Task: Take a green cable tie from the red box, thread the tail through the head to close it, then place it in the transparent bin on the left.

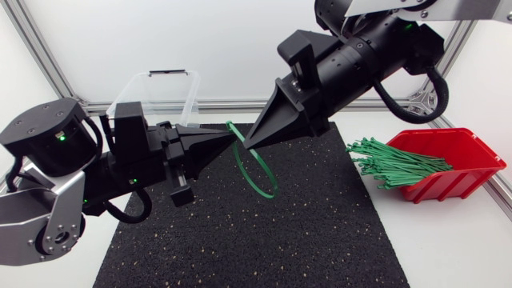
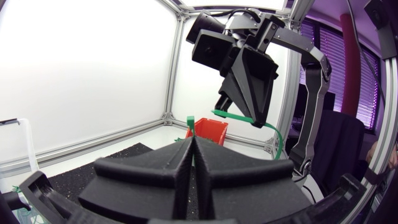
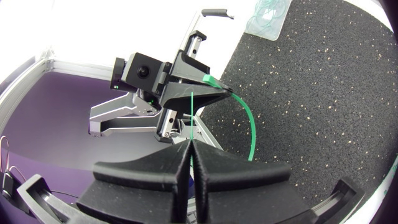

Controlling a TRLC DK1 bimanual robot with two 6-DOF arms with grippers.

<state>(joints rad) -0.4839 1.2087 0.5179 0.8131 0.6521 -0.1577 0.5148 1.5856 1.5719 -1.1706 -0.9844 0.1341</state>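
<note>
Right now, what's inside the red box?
A bundle of green cable ties lies in the red box, their ends poking out past its rim toward the black mat. They cover much of the box's floor, so anything beneath is hidden.

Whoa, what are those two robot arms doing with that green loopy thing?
They are working together on one green cable tie, held up above the black mat. The left claw pinches one end and the right claw pinches the other, so the tie hangs between them in a loop. I can't tell whether the tail is through the head yet. The spare ties stick out of the red box, and the transparent bin waits behind the left arm.
</note>
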